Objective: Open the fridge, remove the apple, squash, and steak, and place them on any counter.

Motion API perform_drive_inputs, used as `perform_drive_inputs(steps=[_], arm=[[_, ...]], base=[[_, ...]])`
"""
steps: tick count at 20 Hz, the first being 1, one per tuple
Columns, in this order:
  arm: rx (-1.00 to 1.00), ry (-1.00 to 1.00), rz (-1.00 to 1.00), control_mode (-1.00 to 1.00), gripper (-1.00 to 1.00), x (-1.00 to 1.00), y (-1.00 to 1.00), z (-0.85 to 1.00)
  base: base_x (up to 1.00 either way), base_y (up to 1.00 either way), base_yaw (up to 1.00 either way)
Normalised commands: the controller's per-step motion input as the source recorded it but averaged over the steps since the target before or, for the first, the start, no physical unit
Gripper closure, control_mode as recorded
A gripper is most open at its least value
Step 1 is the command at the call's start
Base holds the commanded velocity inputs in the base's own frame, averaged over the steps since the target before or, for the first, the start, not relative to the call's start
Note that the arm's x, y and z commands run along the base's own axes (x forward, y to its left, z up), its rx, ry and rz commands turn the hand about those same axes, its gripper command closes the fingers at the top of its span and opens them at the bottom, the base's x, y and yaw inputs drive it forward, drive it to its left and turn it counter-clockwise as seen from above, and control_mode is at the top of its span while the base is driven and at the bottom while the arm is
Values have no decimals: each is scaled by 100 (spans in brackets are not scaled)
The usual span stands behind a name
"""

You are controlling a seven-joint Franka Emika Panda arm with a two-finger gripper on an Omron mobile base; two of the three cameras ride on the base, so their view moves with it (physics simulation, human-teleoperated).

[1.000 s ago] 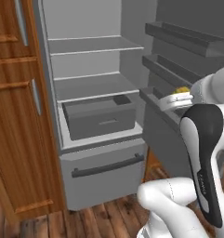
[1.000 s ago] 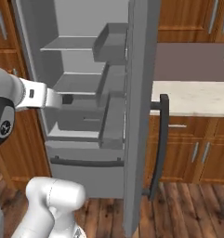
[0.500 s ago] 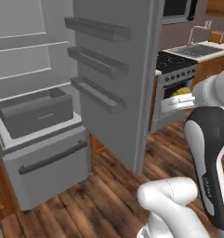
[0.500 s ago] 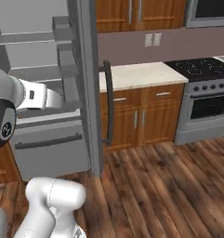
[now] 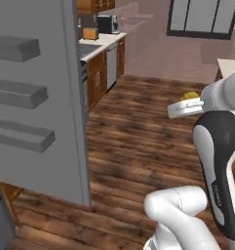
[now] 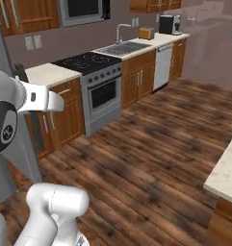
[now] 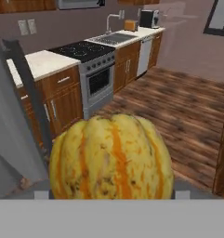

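One squash (image 7: 111, 158), lumpy yellow with orange stripes, fills the middle of the hand view, sitting between the finger tips at 6 o'clock, so the hand (image 7: 111, 194) is grasping it with its jaws spread wide around it. Behind it, at 11 o'clock, runs a pale kitchen worktop (image 7: 36, 62) with a black stove (image 7: 88, 51) at 12 and a sink (image 7: 115, 38) beyond; a dark bar handle (image 7: 29, 90) on the grey fridge (image 7: 6, 153) door edge slants down at 9 o'clock. No writing is readable here.

In the left base view, the open fridge door (image 5: 38, 97) takes up 9 o'clock, its three grey door shelves (image 5: 21, 93) facing the camera. A sliver of the yellow squash (image 5: 189, 96) peeks above the white wrist at 2 o'clock, over the wooden floor (image 5: 138, 127). Small pale lettering runs down the arm's dark link at 4 o'clock, too small to read. A corner of the pale island worktop (image 5: 228, 66) shows at 2 o'clock.

In the right base view, the stove (image 6: 93, 65) sits at 11 o'clock, the sink (image 6: 120, 48) and a white dishwasher (image 6: 163, 67) toward 1 o'clock, a toaster (image 6: 146, 33) and coffee maker (image 6: 169, 24) behind. The island worktop's edge (image 6: 225, 175) is at 4 o'clock.
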Motion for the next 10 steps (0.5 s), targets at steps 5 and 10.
perform_drive_inputs(steps=[5,10], arm=[[0,0,0,100,100,0,0,0],[0,0,0,100,100,0,0,0]], base=[[0,-22,-94],[20,-70,-46]])
